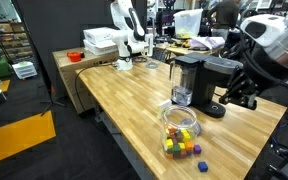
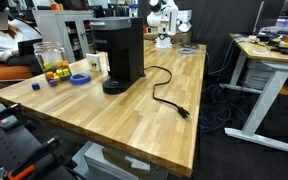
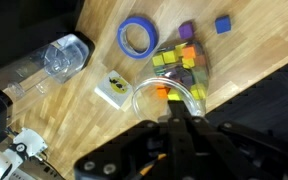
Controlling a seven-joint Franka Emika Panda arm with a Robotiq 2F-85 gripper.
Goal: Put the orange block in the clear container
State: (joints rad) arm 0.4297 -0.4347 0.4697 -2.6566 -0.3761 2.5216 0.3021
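Observation:
The clear container [image 3: 142, 93] stands on the wooden table just beyond my fingertips in the wrist view, with multicoloured cubes showing through its wall. It also shows in both exterior views [image 1: 179, 125] [image 2: 52, 62]. A small orange block [image 3: 162, 92] shows at the container's rim. I cannot tell whether it lies inside or beside the wall. My gripper [image 3: 174, 116] looks shut, its dark fingers pressed together with nothing visible between them. In an exterior view the gripper [image 1: 236, 97] hangs to the right of the coffee maker, above the table.
A black coffee maker [image 1: 194, 78] [image 2: 124, 55] stands beside the container, its cord trailing over the table [image 2: 174, 100]. A blue tape ring [image 3: 136, 38], a loose blue cube [image 3: 223, 25], a purple cube [image 3: 187, 31] and a white card [image 3: 112, 91] lie nearby.

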